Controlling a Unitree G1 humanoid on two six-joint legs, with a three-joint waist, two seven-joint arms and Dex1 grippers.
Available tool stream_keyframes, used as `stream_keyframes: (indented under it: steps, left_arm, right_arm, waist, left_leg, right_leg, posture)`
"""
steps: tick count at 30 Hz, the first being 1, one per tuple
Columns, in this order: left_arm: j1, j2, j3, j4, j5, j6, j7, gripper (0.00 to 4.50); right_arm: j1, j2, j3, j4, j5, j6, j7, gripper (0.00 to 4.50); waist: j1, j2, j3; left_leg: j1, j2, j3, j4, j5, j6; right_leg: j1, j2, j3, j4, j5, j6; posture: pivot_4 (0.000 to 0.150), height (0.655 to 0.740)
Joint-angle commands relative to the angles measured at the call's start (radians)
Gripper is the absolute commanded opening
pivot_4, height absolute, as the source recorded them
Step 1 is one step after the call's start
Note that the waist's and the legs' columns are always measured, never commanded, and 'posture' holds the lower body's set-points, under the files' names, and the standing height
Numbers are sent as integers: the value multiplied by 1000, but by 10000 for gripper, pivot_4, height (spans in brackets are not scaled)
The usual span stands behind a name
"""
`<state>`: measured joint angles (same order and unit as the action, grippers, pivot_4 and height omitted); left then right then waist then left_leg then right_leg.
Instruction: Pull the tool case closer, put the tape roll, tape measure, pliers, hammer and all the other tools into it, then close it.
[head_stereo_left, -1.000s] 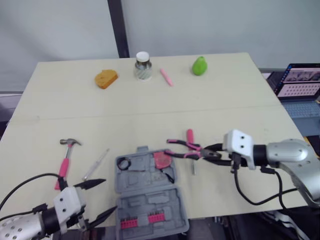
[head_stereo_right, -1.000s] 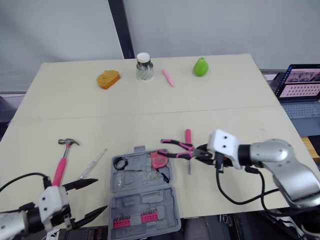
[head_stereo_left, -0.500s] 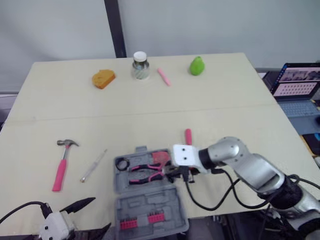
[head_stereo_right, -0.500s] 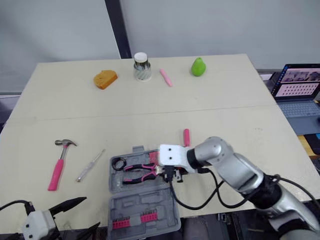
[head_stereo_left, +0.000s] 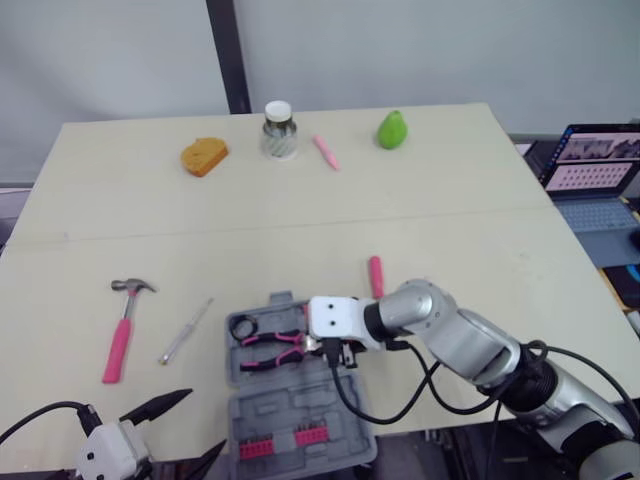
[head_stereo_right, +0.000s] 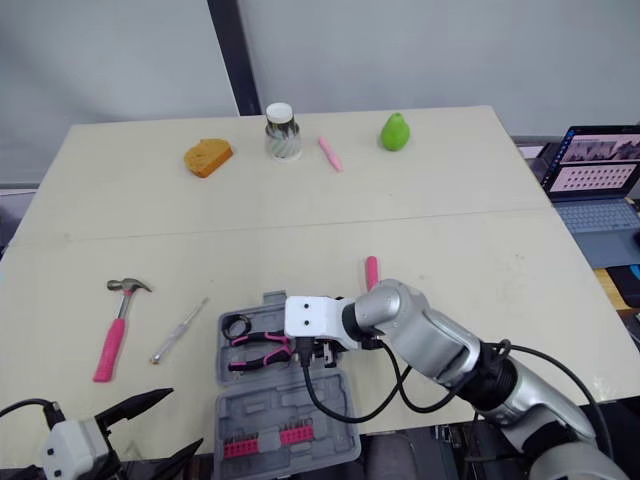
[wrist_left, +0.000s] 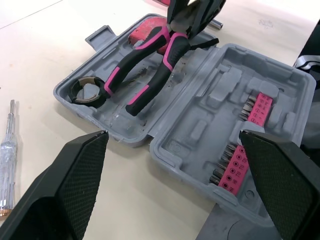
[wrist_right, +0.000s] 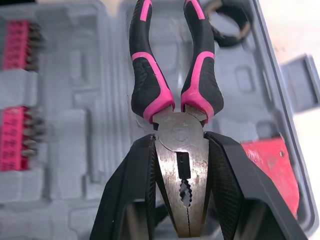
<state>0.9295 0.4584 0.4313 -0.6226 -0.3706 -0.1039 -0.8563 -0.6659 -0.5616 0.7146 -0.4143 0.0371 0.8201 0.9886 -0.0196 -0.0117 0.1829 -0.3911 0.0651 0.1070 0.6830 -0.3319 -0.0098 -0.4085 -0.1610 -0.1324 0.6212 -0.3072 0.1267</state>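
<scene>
The grey tool case (head_stereo_left: 335, 432) lies open near the table's front edge. My right gripper (wrist_right: 180, 146) is shut on the head of the pink-and-black pliers (head_stereo_left: 272, 341), whose handles lie across the case's far half. A black tape roll (head_stereo_left: 245, 326) and a red tape measure (wrist_right: 270, 165) also sit in that half. Pink bits (wrist_left: 245, 145) line the near half. Left of the case lie the pink-handled hammer (head_stereo_left: 122, 325) and a clear screwdriver (head_stereo_left: 187, 331). A pink-handled tool (head_stereo_left: 376, 276) lies behind the right arm. My left gripper (wrist_left: 172, 134) stands open at the front left, holding nothing.
Along the table's far edge stand an orange block (head_stereo_left: 203, 156), a jar (head_stereo_left: 280, 131), a pink marker (head_stereo_left: 327, 152) and a green pear (head_stereo_left: 391, 129). A laptop (head_stereo_left: 590, 170) sits off the table's right side.
My right gripper has carried the pliers leftward from beside the case into its far half. The left gripper has drawn back toward the table's front edge.
</scene>
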Motion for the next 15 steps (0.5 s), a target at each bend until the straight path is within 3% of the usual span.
stream_keyframes:
  steps: [1, 15]
  left_arm:
    - [-5, -5, 14, -36, -37, 24, 28, 45000]
    - [-10, -3, 8, -47, -22, 43, 58, 45000]
  right_arm:
    - [-8, 22, 7, 1, -13, -38, -6, 9774]
    - [4, 78, 37, 47, -56, -74, -4, 9774]
  waist:
    - [-7, 0, 0]
    - [-10, 0, 0]
  left_leg:
    - [0, 0, 0, 0, 0, 0]
    - [0, 0, 1, 0, -1, 0]
  right_leg:
    - [0, 0, 0, 0, 0, 0]
    - [0, 0, 0, 1, 0, 0]
  posture:
    - [1500, 7400]
    - [1500, 7400]
